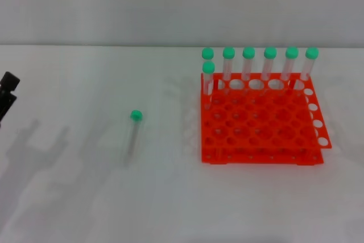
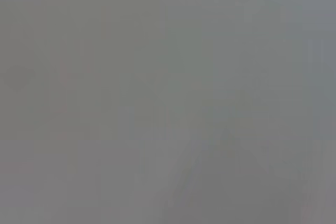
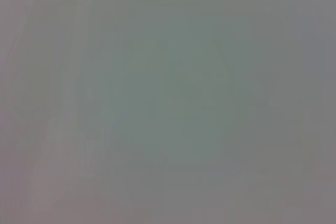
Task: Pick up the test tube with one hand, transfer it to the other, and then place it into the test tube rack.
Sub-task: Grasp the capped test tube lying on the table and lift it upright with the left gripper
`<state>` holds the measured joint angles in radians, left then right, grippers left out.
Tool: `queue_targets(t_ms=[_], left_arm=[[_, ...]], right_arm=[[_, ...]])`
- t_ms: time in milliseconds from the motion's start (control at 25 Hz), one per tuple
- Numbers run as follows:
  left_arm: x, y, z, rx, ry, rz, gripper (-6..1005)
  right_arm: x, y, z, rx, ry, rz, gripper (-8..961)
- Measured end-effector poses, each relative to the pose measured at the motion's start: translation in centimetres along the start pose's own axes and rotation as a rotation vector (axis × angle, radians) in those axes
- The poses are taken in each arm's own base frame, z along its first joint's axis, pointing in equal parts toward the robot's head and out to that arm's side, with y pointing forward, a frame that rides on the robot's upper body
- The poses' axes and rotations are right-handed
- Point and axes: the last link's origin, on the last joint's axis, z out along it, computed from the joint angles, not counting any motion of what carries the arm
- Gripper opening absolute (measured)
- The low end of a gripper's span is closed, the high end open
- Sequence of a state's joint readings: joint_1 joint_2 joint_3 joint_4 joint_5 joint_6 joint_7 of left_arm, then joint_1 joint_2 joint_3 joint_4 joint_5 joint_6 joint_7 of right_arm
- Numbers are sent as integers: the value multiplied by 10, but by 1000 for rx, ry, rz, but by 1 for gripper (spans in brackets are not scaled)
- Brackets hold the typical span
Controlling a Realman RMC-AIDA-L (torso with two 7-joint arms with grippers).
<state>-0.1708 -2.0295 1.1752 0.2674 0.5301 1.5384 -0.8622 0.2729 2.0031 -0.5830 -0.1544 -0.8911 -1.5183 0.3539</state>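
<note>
A slim clear test tube [image 1: 132, 136] with a round green cap lies flat on the white table, left of centre. The orange-red test tube rack [image 1: 259, 120] stands to its right, with several green-capped tubes [image 1: 248, 64] upright along its back row and left side. My left gripper [image 1: 7, 96] shows only as a black part at the far left edge, well away from the lying tube. My right gripper is out of view. Both wrist views show only plain grey surface.
The white table [image 1: 85, 197] runs to a pale wall at the back. Arm shadows fall on the table at the lower left.
</note>
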Motion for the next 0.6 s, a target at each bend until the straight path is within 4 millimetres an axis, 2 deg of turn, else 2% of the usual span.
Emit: queue_targets(t_ms=[440, 480, 600], left_arm=[[41, -23, 24, -128, -179, -221, 801], [54, -29, 30, -128, -237, -251, 801], [64, -32, 34, -121, -279, -270, 800]], right_arm=[[-9, -17, 0, 7, -15, -67, 879], [-9, -18, -1, 7, -14, -70, 879], [-10, -20, -1, 12, -17, -79, 878]])
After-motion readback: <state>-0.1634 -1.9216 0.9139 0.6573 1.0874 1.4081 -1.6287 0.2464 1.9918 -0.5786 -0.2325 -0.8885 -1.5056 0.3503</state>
